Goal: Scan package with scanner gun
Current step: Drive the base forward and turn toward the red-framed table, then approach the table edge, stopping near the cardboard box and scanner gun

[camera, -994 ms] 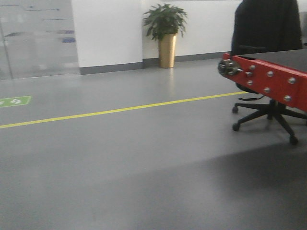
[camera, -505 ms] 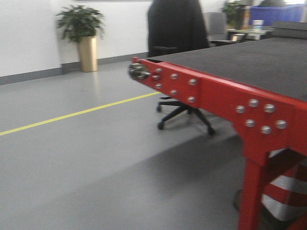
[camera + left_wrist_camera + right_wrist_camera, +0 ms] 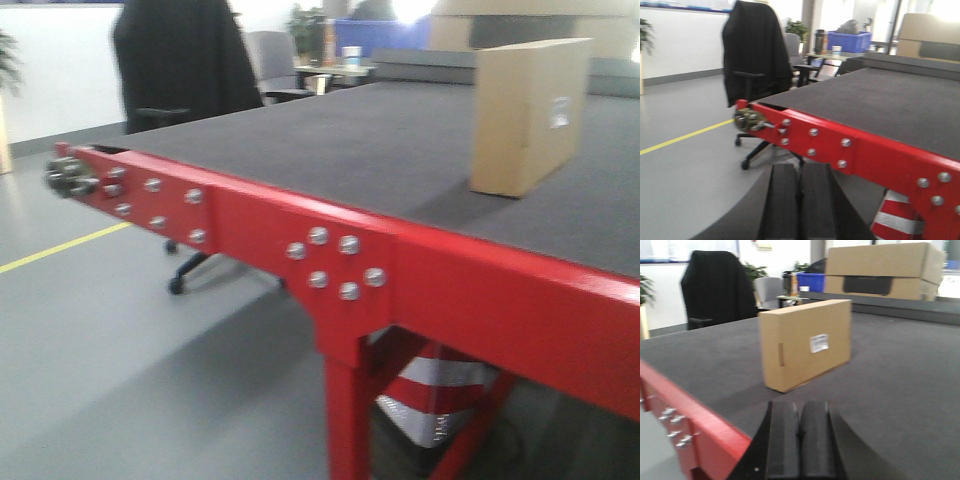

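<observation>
The package [image 3: 807, 342] stands on its long edge on the worktop [image 3: 900, 375], straight ahead of the right gripper [image 3: 799, 409], with its white label [image 3: 819, 343] turned toward that arm, which looks the nearer. The left gripper [image 3: 800, 170] faces only the worktop's red frame [image 3: 860, 150]; its view has no package. Both grippers are pressed together and empty. The scanner gun shows in no view.

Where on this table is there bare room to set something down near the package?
Bare mat lies between the package and the red frame edge, and wider on the package's far side up to the stacked boxes. The corner by the office chair is bare too. Crowding is only along the far edge.
</observation>
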You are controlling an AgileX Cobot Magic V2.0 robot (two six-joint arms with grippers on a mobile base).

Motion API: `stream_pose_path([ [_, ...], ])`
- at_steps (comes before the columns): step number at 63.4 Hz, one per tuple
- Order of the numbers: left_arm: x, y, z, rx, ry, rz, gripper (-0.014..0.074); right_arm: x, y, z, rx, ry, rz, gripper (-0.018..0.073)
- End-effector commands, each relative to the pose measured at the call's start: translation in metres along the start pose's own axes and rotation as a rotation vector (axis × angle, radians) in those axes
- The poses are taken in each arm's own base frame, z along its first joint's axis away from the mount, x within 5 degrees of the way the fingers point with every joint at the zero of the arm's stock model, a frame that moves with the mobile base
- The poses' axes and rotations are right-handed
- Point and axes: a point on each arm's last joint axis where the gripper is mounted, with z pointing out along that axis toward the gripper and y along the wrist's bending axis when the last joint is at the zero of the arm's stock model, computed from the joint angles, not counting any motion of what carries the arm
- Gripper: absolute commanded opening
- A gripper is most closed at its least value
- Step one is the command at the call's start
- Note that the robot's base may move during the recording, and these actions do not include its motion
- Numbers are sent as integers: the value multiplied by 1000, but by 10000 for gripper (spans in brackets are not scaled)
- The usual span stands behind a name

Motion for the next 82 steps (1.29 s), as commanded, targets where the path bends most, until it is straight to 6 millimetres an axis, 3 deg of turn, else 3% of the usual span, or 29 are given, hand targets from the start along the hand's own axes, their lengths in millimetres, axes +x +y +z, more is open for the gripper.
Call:
stream_pose_path([
  [1, -3, 0, 0, -3, -21, -2, -111, -3, 0, 0, 6, -24, -3, -168],
  [82, -3, 0, 0, -3, -21, -2, -111, -3, 0, 0, 6, -24, -3, -168],
])
